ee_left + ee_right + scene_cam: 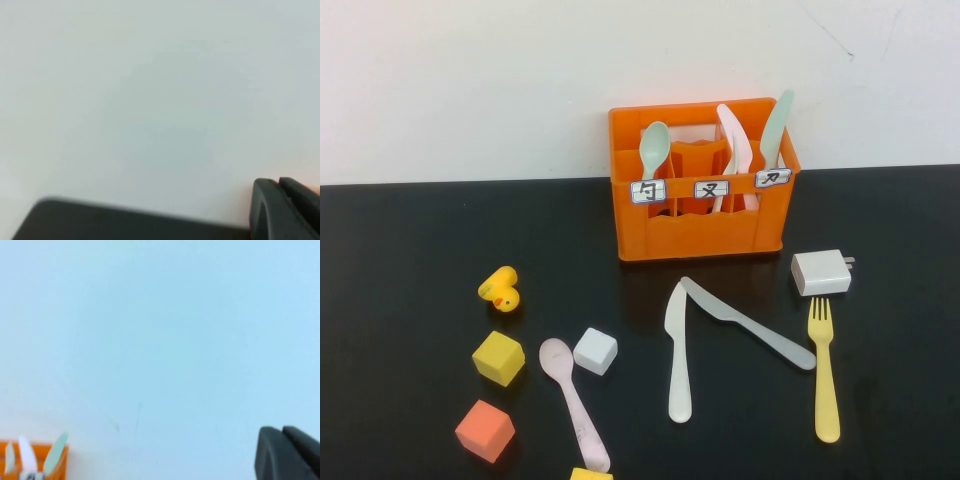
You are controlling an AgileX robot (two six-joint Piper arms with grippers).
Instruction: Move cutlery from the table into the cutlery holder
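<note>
On the black table (410, 240) lie a pale pink spoon (572, 398), a cream-white knife (677, 355), a grey knife (745, 322) and a yellow fork (824, 370). The orange cutlery holder (705, 215) stands at the back and holds a pale green spoon (654, 150), a pale pink utensil (735, 140) and a green knife (777, 130). Neither arm shows in the high view. My left gripper (278, 181) is shut and empty, facing the white wall. My right gripper (281, 430) is shut and empty, with the holder (32, 460) far off in its view.
A white charger block (821, 272) sits right of the holder. A yellow duck (500, 289), a yellow cube (498, 357), a white cube (595, 350) and an orange cube (484, 430) lie at the left. Another yellow cube (590, 474) is at the front edge.
</note>
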